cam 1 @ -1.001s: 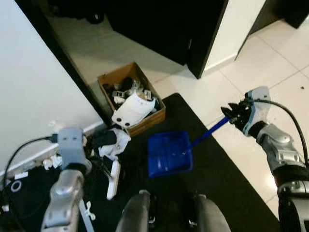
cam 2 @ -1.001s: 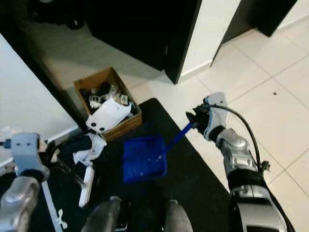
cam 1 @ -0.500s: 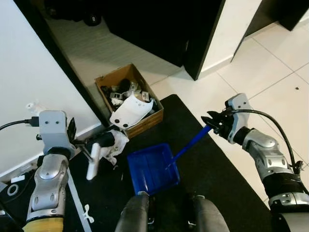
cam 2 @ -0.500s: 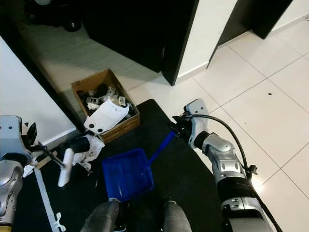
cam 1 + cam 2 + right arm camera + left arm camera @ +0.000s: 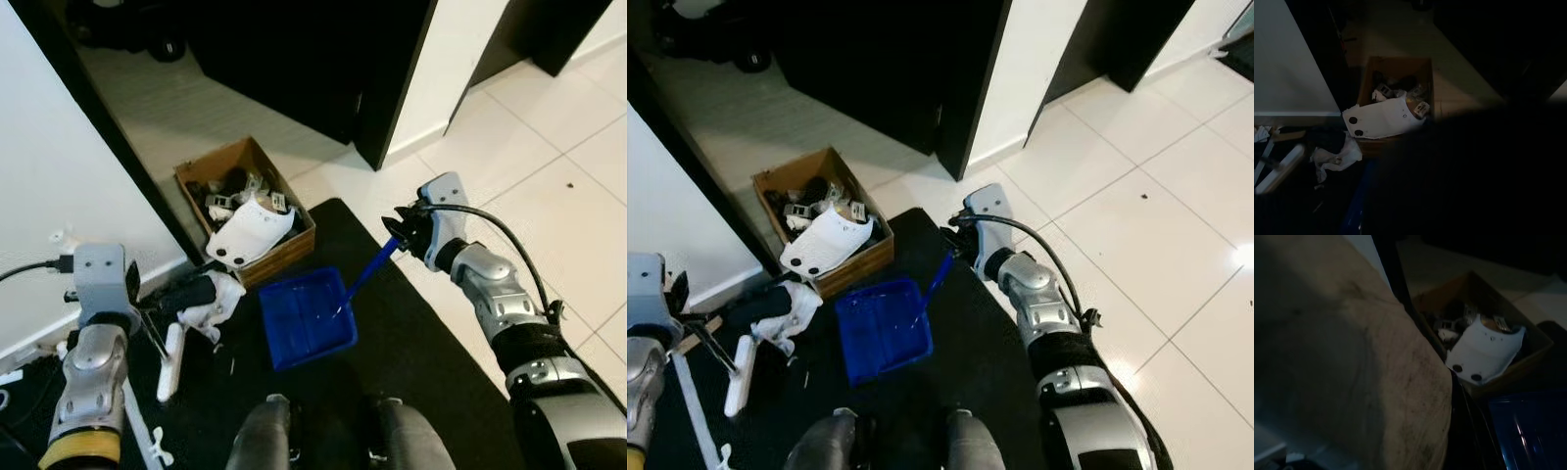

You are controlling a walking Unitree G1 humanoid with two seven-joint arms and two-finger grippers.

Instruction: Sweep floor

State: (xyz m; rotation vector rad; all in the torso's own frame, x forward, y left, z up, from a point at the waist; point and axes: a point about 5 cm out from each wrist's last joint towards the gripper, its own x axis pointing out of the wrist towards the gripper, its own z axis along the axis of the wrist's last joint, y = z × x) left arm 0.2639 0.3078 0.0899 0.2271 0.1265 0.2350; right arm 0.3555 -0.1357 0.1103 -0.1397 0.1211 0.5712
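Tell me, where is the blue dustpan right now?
The blue dustpan lies on the black mat just in front of the robot's feet, right beside the cardboard box. The right gripper holds the end of its long blue handle.

White glossy floor tiles (image 5: 578, 147) spread toward 2 o'clock, catching ceiling light. A black mat (image 5: 431, 343) lies at 6 o'clock. A white wall (image 5: 59, 186) stands at 9 o'clock, dark doorways (image 5: 284, 49) at 12.

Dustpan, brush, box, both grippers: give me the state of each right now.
blue dustpan: flat on the black mat, handle raised.
right gripper: shut on the dustpan's handle.
white brush: head down on the mat.
left gripper: holding the brush's handle; finger state unclear.
cardboard box: open, filled with parts, a white cover on top.
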